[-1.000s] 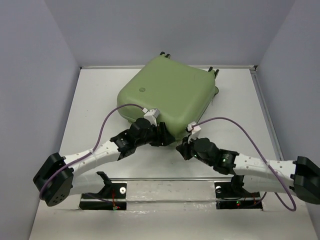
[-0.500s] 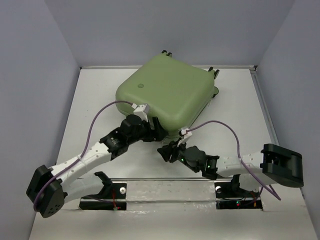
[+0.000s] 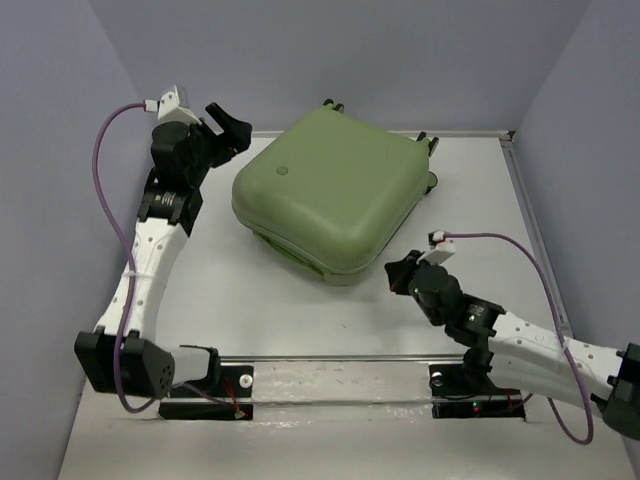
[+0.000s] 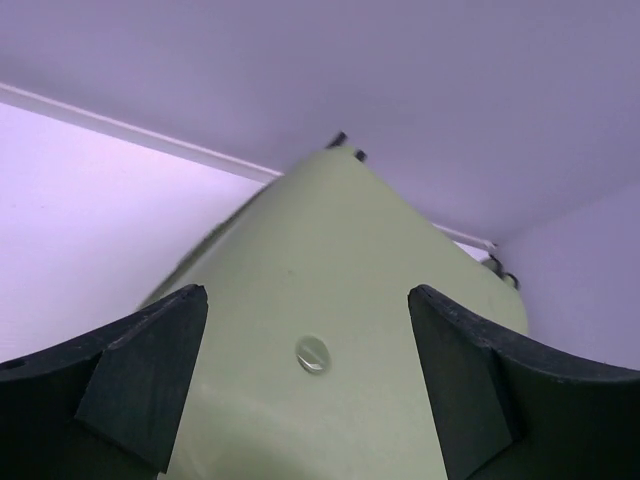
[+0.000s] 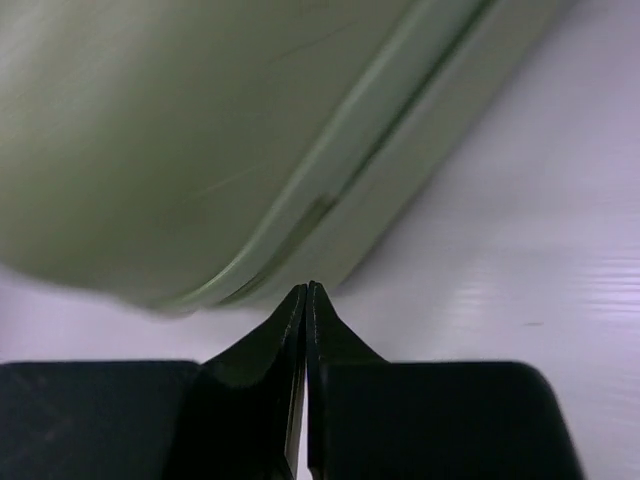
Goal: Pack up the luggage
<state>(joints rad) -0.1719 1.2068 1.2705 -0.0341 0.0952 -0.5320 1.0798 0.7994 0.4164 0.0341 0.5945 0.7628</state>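
Left pincer (image 3: pixel 222 125) stood apart and empty at ten o'clock of the luggage (image 3: pixel 335 190). Right pincer (image 3: pixel 398 272) was pressed together, empty, at five o'clock. Luggage lay shut, flat on the table (image 3: pixel 230 300). Packing judged nearly complete, fastening unconfirmed. The right wrist and top external views showed the shell seam (image 5: pixel 370 160); only the left wrist view showed the emblem (image 4: pixel 312 353) closely.

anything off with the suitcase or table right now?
Only a slight skew: the luggage lies closed and flat, turned diagonally to the edges of the table. No spill or damage shows. In the right wrist view, its shell halves appear to meet evenly along the near edge.
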